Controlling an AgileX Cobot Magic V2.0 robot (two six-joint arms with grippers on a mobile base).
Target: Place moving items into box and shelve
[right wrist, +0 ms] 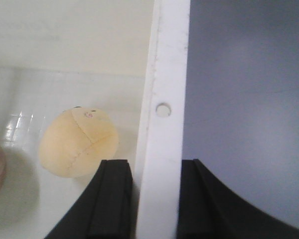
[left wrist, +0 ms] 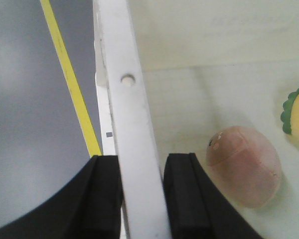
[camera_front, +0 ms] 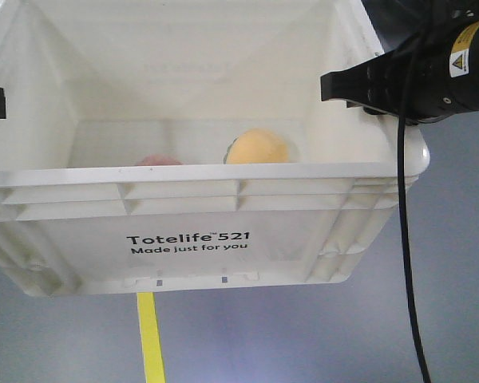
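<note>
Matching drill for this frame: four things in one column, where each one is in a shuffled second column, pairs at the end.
1. left gripper
2. right gripper
3. pinkish fruit
4. yellow-orange fruit

A. inside the box, nearer its right rim
B. shut on the box's left rim
C. inside the box, nearer its left rim
D. shut on the box's right rim

Pairs: 1-B, 2-D, 3-C, 4-A.

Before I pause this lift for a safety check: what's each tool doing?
Left tool: closed on the box rim.
Right tool: closed on the opposite box rim.
</note>
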